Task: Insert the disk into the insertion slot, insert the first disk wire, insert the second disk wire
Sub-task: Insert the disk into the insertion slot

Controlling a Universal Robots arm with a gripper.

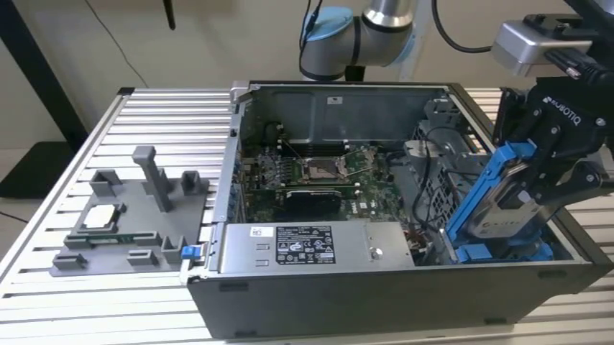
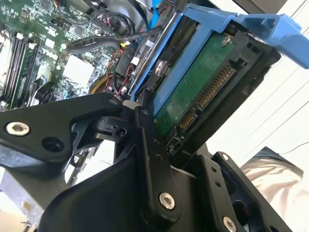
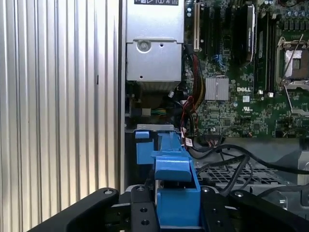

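Note:
My gripper point(image 1: 539, 183) is shut on the disk point(image 1: 501, 215), a silver-grey drive in a bright blue carrier frame point(image 1: 482, 188). The disk hangs tilted, its lower end down in the open computer case point(image 1: 384, 302) at the front corner on the exterior view's right, beside a blue part point(image 1: 504, 251) of the drive bay. In the second wrist view the disk's green circuit board point(image 2: 198, 82) and connector sit between the black fingers point(image 2: 147, 145). The first wrist view has the carrier point(image 3: 176, 188) between the fingers point(image 3: 140, 212). Black wires point(image 3: 231, 157) lie loose over the bay.
A labelled grey power-supply box point(image 1: 317, 244) lies along the case's front, with the motherboard point(image 1: 317, 172) behind it. On the slatted table point(image 1: 57, 302), at the exterior view's left, stands a grey fixture point(image 1: 125, 223) with small parts.

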